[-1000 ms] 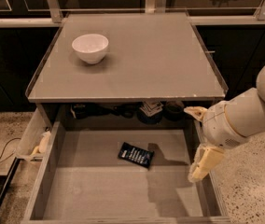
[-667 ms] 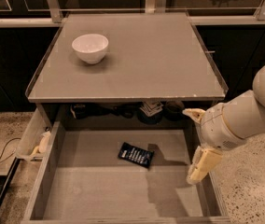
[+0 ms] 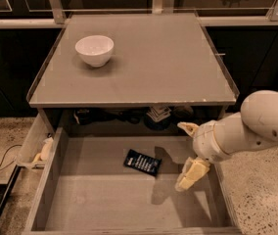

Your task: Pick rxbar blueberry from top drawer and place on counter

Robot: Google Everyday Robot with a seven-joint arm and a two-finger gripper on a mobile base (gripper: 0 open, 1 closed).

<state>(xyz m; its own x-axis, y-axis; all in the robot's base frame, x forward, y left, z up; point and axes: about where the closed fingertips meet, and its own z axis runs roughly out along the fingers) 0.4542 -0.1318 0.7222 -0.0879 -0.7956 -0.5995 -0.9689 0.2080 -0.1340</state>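
Below the grey counter (image 3: pixel 178 58) and white bowl (image 3: pixel 94 49), in the open top drawer (image 3: pixel 104 199): slide the wide-open gripper (image 3: pixel 189 152) from middle right onto the flat rxbar blueberry (image 3: pixel 142 162) at center, then pinch gently.

- The top drawer (image 3: pixel 100 204) stands pulled out below the counter (image 3: pixel 168 67).
- The rxbar blueberry (image 3: pixel 142 162) lies flat on the drawer's grey bottom, near the middle and slightly askew.
- The gripper (image 3: pixel 190 153) hangs over the drawer's right part, just beside the bar and not touching it, its fingers (image 3: pixel 193 174) spread apart.
- A white bowl (image 3: pixel 94 50) sits upright on the counter's rear left.
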